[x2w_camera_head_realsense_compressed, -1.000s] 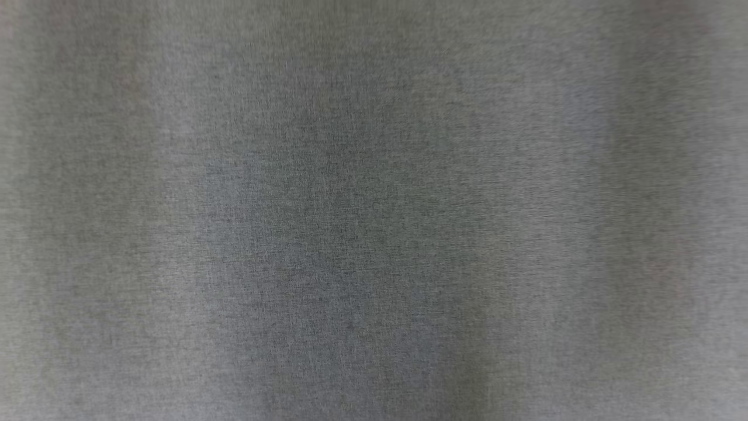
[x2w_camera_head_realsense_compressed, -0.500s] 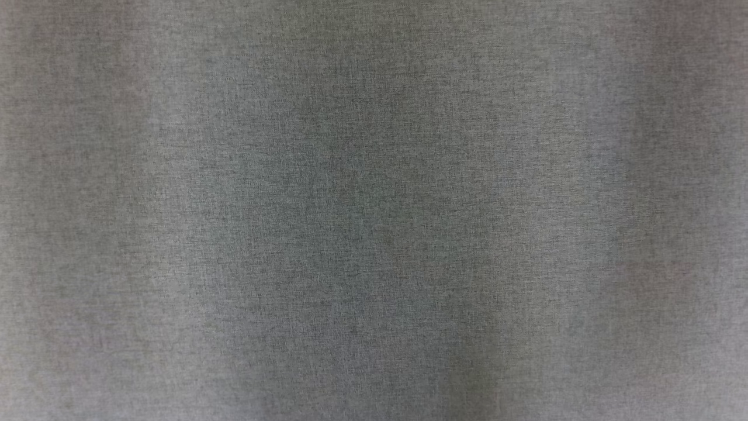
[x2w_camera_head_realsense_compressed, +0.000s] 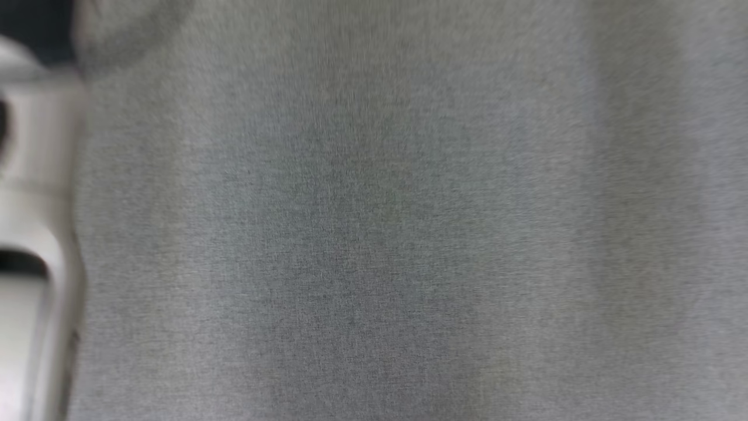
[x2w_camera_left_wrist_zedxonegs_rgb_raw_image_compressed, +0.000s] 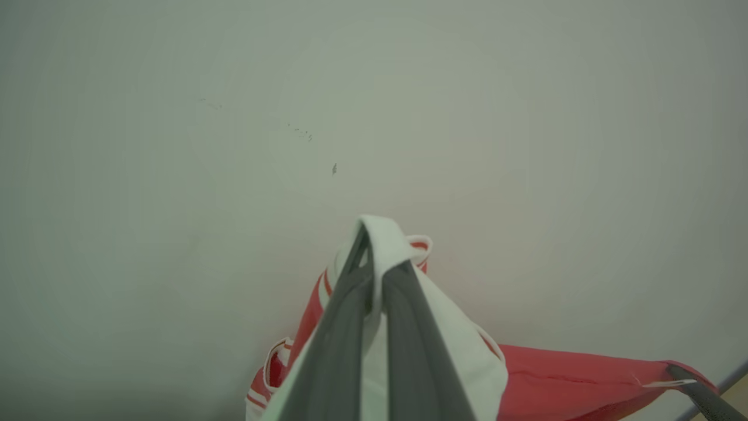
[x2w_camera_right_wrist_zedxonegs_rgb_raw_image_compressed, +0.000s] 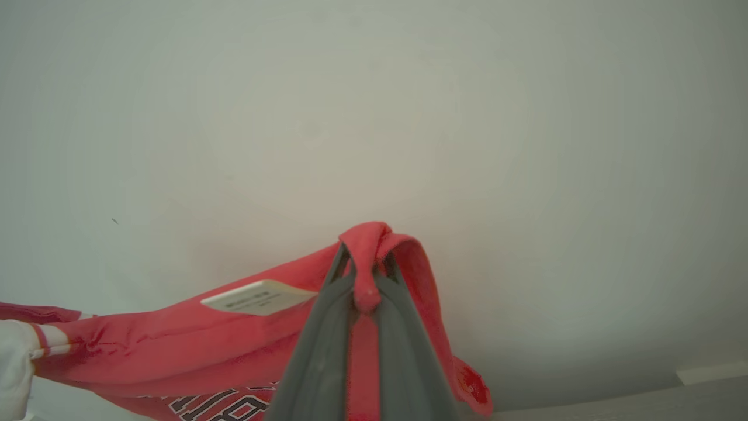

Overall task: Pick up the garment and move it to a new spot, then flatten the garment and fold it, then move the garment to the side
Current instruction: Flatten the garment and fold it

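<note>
**A:** Where is the garment (x2w_camera_right_wrist_zedxonegs_rgb_raw_image_compressed: 204, 345) held?

**B:** It is held stretched between both arms, in front of a pale surface. A white fold is clamped by the left fingers (x2w_camera_left_wrist_zedxonegs_rgb_raw_image_compressed: 374, 263). A red edge is pinched tight by the right fingers (x2w_camera_right_wrist_zedxonegs_rgb_raw_image_compressed: 365, 262), and the label (x2w_camera_right_wrist_zedxonegs_rgb_raw_image_compressed: 257, 297) is seen toward nine o'clock of them.

**A:** Why are two grips used, well apart?

**B:** It is judged that the cloth is spread this way rather than bunched, so that flattening is made easier. In the left wrist view the red span is drawn toward four o'clock, where the right fingers are seen.

**A:** And the head view?

**B:** A blurred grey weave is shown, with a pale forearm (x2w_camera_head_realsense_compressed: 35, 175) at nine o'clock. What the weave is cannot be told.
</note>
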`<state>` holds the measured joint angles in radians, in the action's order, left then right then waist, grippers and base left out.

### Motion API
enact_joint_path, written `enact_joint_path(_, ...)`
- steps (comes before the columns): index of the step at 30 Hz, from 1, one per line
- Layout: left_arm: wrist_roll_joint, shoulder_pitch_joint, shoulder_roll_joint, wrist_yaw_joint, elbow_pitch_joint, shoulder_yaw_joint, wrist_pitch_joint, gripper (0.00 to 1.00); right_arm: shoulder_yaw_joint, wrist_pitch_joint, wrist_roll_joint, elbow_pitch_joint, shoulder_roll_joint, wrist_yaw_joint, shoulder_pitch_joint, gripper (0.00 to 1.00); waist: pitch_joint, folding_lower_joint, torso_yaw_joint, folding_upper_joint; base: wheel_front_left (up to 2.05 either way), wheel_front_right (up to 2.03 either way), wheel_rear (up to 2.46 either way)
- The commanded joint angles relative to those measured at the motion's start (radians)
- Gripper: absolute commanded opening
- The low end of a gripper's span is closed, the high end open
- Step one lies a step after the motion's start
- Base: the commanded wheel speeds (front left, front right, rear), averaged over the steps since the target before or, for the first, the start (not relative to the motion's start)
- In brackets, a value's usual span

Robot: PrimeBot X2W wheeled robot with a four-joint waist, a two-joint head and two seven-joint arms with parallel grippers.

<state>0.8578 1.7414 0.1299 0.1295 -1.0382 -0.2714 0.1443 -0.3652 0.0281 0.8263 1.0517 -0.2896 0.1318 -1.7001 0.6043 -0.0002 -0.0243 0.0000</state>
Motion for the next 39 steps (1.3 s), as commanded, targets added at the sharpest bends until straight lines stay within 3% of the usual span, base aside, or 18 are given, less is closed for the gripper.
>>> enact_joint_path(1, 0.019, -0.091, 0.015, 0.001, 0.05, -0.013, 0.01, 0.0, -0.018, 0.001, 0.032, -0.04, -0.012, -0.003, 0.086, 0.0, -0.111, 0.0002, -0.01, 0.0, 0.0, 0.0, 0.0)
enact_joint_path(5, 0.06, -0.327, 0.058, 0.0, 0.176, -0.04, 0.032, 0.0, -0.057, 0.003, 0.114, -0.155, -0.038, -0.003, 0.296, 0.0, -0.203, 0.0002, -0.019, 0.0, 0.0, 0.0, 0.0)
enact_joint_path(11, 0.143, -0.712, 0.105, -0.009, 0.393, 0.012, 0.081, 0.0, -0.083, 0.021, 0.232, -0.331, -0.073, -0.003, 0.616, 0.0, -0.306, 0.0002, -0.036, 0.0, 0.0, 0.0, 0.0)
enact_joint_path(16, 0.19, -1.108, 0.078, -0.081, 0.654, 0.033, 0.096, 0.0, -0.091, 0.052, 0.302, -0.494, -0.105, -0.003, 0.926, 0.0, -0.38, 0.0002, -0.037, 0.0, 0.0, 0.0, 0.0)
enact_joint_path(21, 0.196, -1.385, 0.064, -0.137, 0.829, 0.013, 0.09, 0.0, -0.08, 0.065, 0.331, -0.58, -0.126, -0.003, 1.152, 0.0, -0.429, 0.0002, -0.026, 0.0, 0.0, 0.0, 0.0)
enact_joint_path(30, 0.233, -1.678, 0.047, -0.175, 0.97, -0.006, 0.092, 0.0, -0.012, 0.063, 0.331, -0.673, -0.129, -0.003, 1.452, 0.0, -0.501, 0.0002, -0.006, 0.0, 0.0, 0.0, 0.0)
enact_joint_path(39, 0.258, -1.872, 0.027, -0.196, 1.003, -0.02, 0.099, 0.0, 0.087, 0.029, 0.273, -0.719, -0.097, -0.003, 1.677, 0.0, -0.546, 0.0002, -0.007, 0.0, 0.0, 0.0, 0.0)
